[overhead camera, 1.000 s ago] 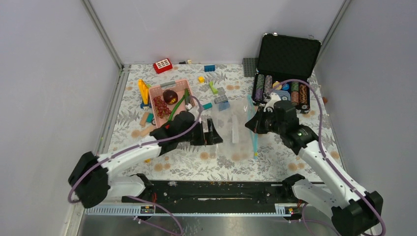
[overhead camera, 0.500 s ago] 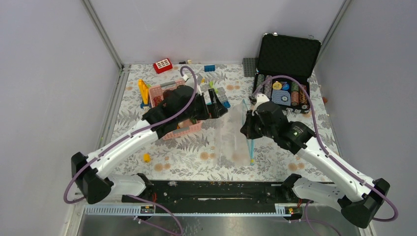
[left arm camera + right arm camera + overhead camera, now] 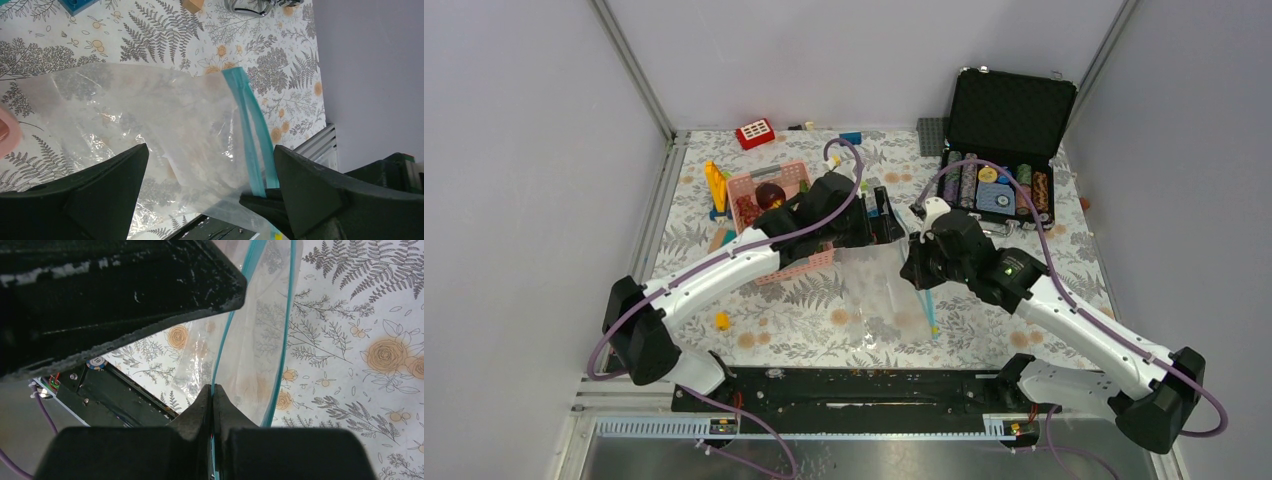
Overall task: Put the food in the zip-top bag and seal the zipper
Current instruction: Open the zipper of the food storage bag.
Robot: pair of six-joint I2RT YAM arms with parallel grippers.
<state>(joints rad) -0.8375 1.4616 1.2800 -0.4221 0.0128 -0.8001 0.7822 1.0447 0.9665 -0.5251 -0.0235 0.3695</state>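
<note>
Two claws sit close together near the middle of the flowery worktop [image 3: 784, 312]. Between them lies the zip-top bag [image 3: 879, 295], clear and crinkly, with its mouth on the right side. The right claw [image 3: 921, 272] is pinched tight on the zipper [image 3: 930, 312], the thin light-blue strip at the bag's mouth, and holds that edge up off the worktop. In the right wrist view the two blue strips stand apart, so the mouth is a bit open, and the claw nips just one of them. The left claw [image 3: 882, 212] is spread wide with nothing in it. It hangs over the far end of the bag, just beside the pink basket [image 3: 769, 173]. That basket has food in it: a maroon fruit [image 3: 770, 193] and a dark red grape bunch [image 3: 746, 208] show past the arm. At the far right a black case [image 3: 1012, 108] stands with its lid up, and rows of poker chips [image 3: 996, 186] fill it. A red block [image 3: 755, 132] with white squares sits at the back edge. Any writing is too small to read.
</note>
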